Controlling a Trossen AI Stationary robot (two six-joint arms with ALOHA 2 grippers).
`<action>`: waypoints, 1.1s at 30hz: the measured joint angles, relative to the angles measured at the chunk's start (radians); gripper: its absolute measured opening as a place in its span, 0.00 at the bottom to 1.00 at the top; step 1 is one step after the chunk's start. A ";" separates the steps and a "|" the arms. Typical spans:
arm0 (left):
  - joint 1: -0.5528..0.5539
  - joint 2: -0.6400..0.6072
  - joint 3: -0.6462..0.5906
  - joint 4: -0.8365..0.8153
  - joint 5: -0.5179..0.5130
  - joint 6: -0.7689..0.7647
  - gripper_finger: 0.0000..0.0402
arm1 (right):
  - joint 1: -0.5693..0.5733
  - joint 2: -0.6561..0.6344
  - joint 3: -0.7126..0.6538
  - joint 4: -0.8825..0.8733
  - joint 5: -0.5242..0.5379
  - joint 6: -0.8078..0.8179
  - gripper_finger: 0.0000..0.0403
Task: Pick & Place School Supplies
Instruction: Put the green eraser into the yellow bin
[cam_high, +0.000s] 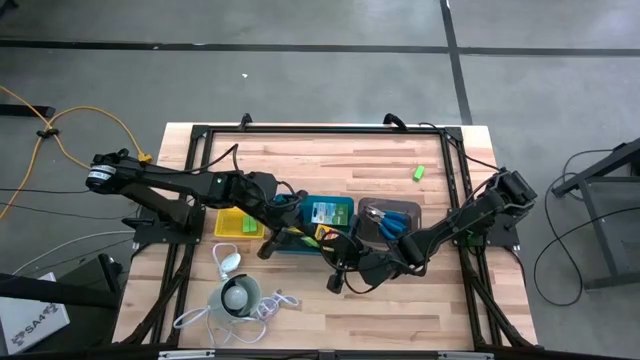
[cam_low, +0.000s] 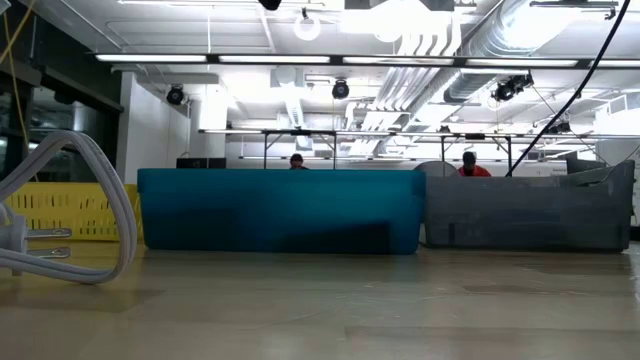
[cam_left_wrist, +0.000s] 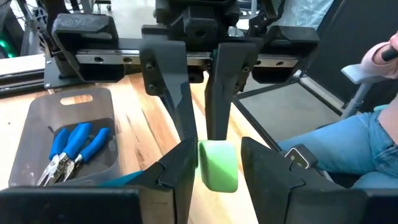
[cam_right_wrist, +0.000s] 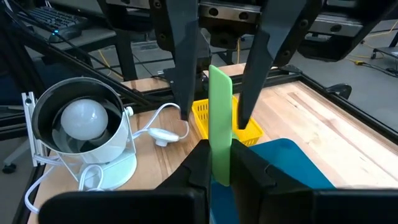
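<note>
A flat lime-green block (cam_left_wrist: 217, 168) is pinched by the right tool (cam_right_wrist: 219, 163), whose two fingers are pressed together on its thin faces, so that the block is held upright on its edge above the bench (cam_high: 330, 150). The left tool (cam_left_wrist: 217, 163) is met head-on from the opposite side: its fingers (cam_left_wrist: 180, 171) are spread, one on each side of the same block, and narrow gaps are seen between them and the green faces in the right wrist view, so no grip by the left tool is shown. Beyond the left tool, to one side of the right arm, a dark grey tray (cam_left_wrist: 37, 118) is seen with two blue-handled tools (cam_left_wrist: 74, 146) lying in it. Beyond the right tool, just behind the left tool's fingers, a yellow tray (cam_right_wrist: 205, 118) is seen, and a teal tray (cam_right_wrist: 292, 158) lies just below and beside the right tool. A white round gadget (cam_right_wrist: 81, 124) with its cord is found on the bench farther off to the side of the right tool. In the high view a green-and-white flat pack (cam_high: 327, 211) is seen in the teal tray between the two arms, and a second lime-green block (cam_high: 418, 173) lies alone on the bench, well apart from both tools. A seated person's leg (cam_left_wrist: 348, 146) is seen past the bench edge
</note>
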 joint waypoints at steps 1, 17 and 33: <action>0.000 0.000 0.000 0.000 -0.008 0.000 0.31 | 0.000 0.000 0.000 0.000 0.000 0.000 0.07; 0.000 0.000 0.000 -0.005 -0.036 0.000 0.14 | 0.000 0.000 0.000 0.000 0.000 0.000 0.07; 0.000 0.000 0.000 -0.005 -0.035 0.000 0.10 | 0.000 0.000 0.000 -0.001 0.000 0.000 0.08</action>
